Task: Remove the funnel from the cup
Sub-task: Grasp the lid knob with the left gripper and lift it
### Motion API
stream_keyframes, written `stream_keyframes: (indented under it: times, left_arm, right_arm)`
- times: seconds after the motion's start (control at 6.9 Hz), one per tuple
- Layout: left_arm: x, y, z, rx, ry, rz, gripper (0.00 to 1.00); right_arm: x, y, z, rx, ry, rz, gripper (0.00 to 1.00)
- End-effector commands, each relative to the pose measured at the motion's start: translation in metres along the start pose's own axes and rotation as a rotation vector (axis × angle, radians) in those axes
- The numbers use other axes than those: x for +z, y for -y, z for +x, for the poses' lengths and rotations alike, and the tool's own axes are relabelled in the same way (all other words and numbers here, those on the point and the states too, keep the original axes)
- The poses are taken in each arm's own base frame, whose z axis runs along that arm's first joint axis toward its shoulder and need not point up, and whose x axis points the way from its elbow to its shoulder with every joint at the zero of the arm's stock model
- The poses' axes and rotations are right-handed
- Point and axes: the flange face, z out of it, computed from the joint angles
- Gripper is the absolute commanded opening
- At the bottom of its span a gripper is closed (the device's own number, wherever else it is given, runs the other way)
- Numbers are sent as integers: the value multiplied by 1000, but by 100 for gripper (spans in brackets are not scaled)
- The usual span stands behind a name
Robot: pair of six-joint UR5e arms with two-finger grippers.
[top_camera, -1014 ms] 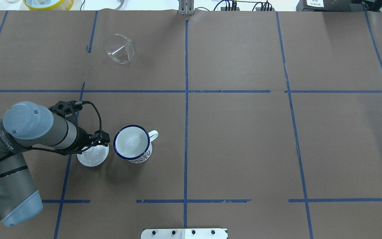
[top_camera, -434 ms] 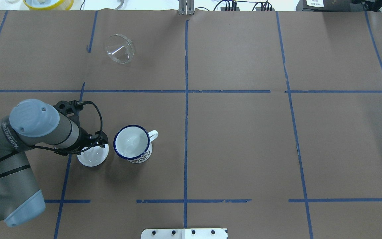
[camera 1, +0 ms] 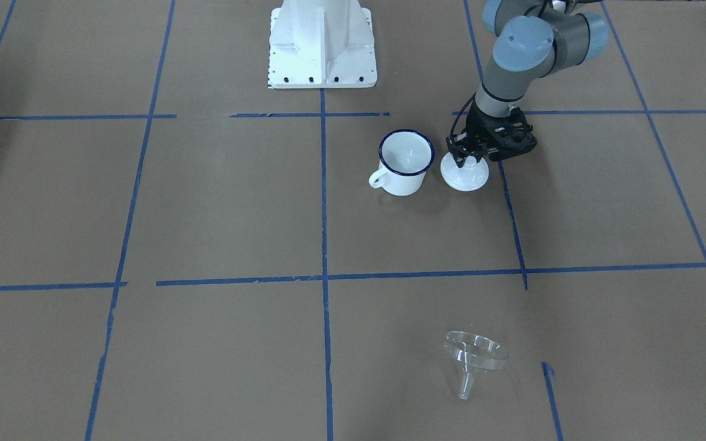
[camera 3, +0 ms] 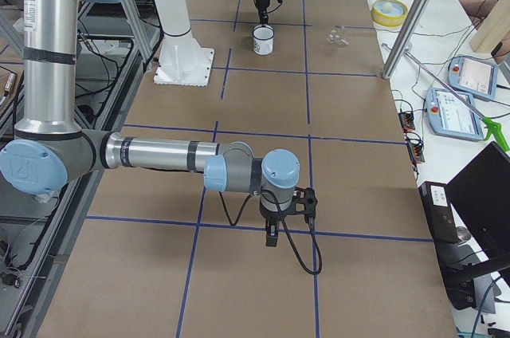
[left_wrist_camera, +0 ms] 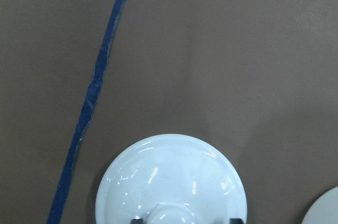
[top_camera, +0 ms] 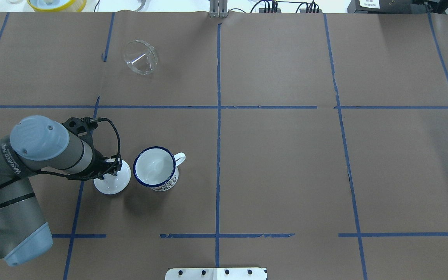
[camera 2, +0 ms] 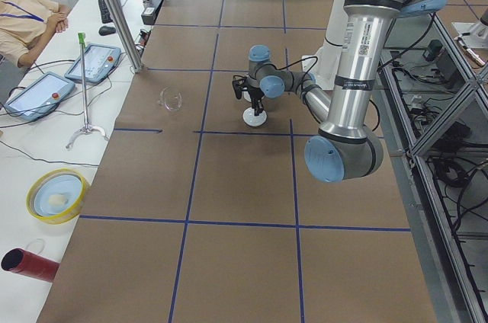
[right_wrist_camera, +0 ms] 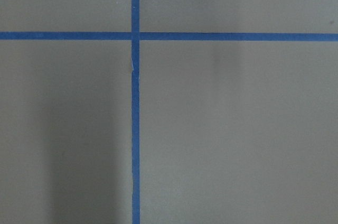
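light: bright, even, from overhead | shadows: soft, faint, pooling nearside of the cup (top_camera: 154, 168) | glare: small glints on the white lid (left_wrist_camera: 170, 179) under my left wrist | focus: crisp throughout

Brown paper covers the table (top_camera: 278, 175), gridded with blue tape (top_camera: 218, 136).

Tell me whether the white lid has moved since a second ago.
Yes: in the overhead view the white lid has shifted slightly toward the cup, away from the blue tape line.
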Motion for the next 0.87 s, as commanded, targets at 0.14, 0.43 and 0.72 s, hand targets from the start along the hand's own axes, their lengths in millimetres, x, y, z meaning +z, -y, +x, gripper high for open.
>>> stream_keyframes:
  times: [0.14, 0.43, 0.72]
  left_arm:
    - [-16, 0, 2, 0, -23, 9, 0]
    - [-86, -6, 9, -37, 11, 28, 0]
    - [-120, -5, 63, -48, 14, 35, 0]
  right_arm:
    - [0, 0, 0, 0, 0, 0, 100]
    - [0, 0, 0, 0, 0, 0, 100]
    - [0, 0, 0, 0, 0, 0, 100]
